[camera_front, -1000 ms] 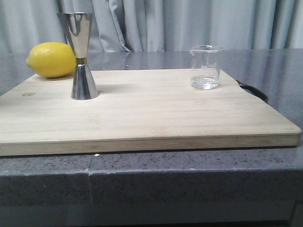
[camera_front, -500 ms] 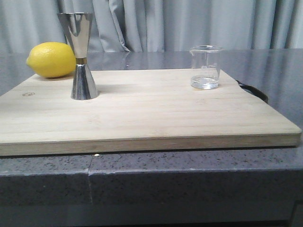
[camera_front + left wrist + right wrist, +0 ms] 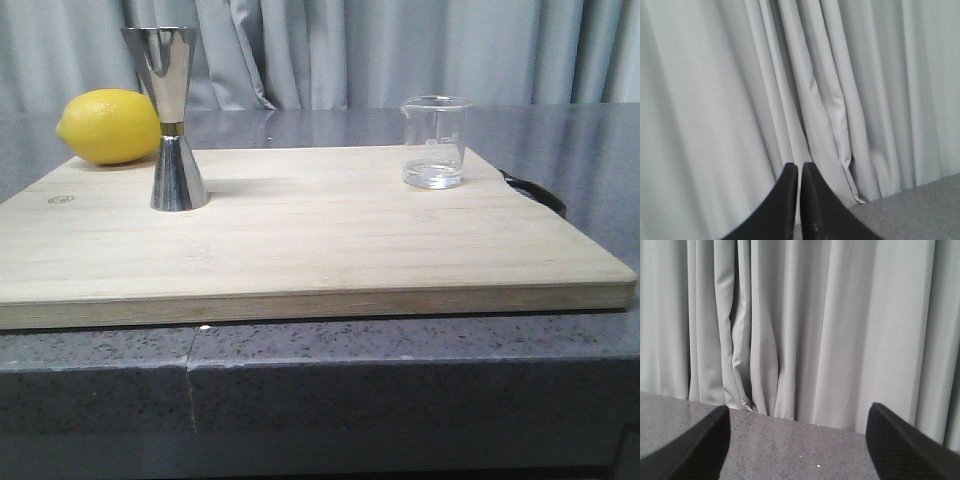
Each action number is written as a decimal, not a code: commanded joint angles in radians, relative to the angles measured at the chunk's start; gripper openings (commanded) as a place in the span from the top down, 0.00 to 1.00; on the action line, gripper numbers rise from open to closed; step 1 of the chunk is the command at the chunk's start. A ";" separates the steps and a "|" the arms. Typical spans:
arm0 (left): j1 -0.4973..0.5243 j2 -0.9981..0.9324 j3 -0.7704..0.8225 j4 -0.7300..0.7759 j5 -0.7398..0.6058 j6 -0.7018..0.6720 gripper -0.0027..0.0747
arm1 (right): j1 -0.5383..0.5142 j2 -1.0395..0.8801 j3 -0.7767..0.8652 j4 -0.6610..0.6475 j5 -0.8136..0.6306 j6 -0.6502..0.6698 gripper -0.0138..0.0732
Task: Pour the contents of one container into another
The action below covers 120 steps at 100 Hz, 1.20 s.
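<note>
Front view: nothing has shifted over the last second. The glass beaker (image 3: 435, 141) and steel jigger (image 3: 172, 118) stand well apart on the cutting board (image 3: 300, 240), no claw near either.

Left wrist view: the left gripper (image 3: 800, 172) is pinched closed, facing curtain (image 3: 715, 100).

Right wrist view: the right gripper (image 3: 797, 432) gapes wide, nothing between its fingers. Pouring is not yet begun.

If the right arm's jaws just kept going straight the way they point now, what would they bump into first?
Probably the grey curtain. The right gripper, jaws wide open, points over bare countertop toward it, with nothing between in its wrist view. How far off the curtain hangs is unclear.
</note>
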State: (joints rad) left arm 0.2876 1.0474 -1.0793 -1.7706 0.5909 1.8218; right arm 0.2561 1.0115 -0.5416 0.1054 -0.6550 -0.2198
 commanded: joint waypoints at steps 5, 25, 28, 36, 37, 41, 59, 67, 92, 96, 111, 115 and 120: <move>0.002 -0.070 -0.021 -0.071 -0.063 -0.028 0.99 | -0.007 -0.062 -0.100 0.002 0.063 -0.028 0.26; 0.002 -0.179 0.096 -0.071 -0.114 -0.032 0.99 | -0.007 -0.129 -0.220 0.002 0.244 -0.032 0.28; 0.002 -0.201 0.128 -0.071 -0.114 -0.032 0.99 | -0.007 -0.141 -0.231 0.002 0.259 -0.040 0.31; 0.002 -0.251 0.201 -0.071 -0.114 -0.032 0.99 | -0.007 -0.172 -0.256 0.002 0.292 -0.090 0.44; 0.002 -0.255 0.214 -0.071 -0.114 -0.032 0.99 | -0.007 -0.175 -0.256 0.002 0.294 -0.094 0.46; 0.002 -0.284 0.248 -0.071 -0.116 -0.032 0.99 | -0.007 -0.195 -0.260 0.002 0.309 -0.116 0.54; 0.002 -0.410 0.417 -0.071 -0.116 -0.032 0.99 | -0.007 -0.289 -0.260 0.002 0.446 -0.137 0.89; 0.002 -0.467 0.483 -0.071 -0.119 -0.032 0.99 | -0.007 -0.329 -0.260 0.002 0.513 -0.137 0.93; 0.002 -0.643 0.683 -0.071 -0.137 -0.032 0.99 | -0.007 -0.452 -0.229 -0.023 0.637 -0.137 0.93; 0.002 -0.666 0.709 -0.071 -0.137 -0.032 0.99 | -0.007 -0.473 -0.213 -0.044 0.637 -0.137 0.92; 0.002 -0.745 0.807 -0.071 -0.133 -0.079 0.99 | -0.007 -0.550 -0.128 -0.061 0.638 -0.137 0.91; 0.002 -0.754 0.832 -0.071 -0.133 -0.096 0.99 | -0.009 -0.572 -0.102 -0.061 0.638 -0.137 0.91; -0.005 -0.757 0.859 -0.071 -0.133 -0.105 0.99 | -0.009 -0.596 -0.058 -0.061 0.638 -0.137 0.91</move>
State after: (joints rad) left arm 0.2876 0.2939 -0.2352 -1.7904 0.4440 1.7520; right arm 0.2545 0.4471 -0.6303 0.0560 0.0462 -0.3475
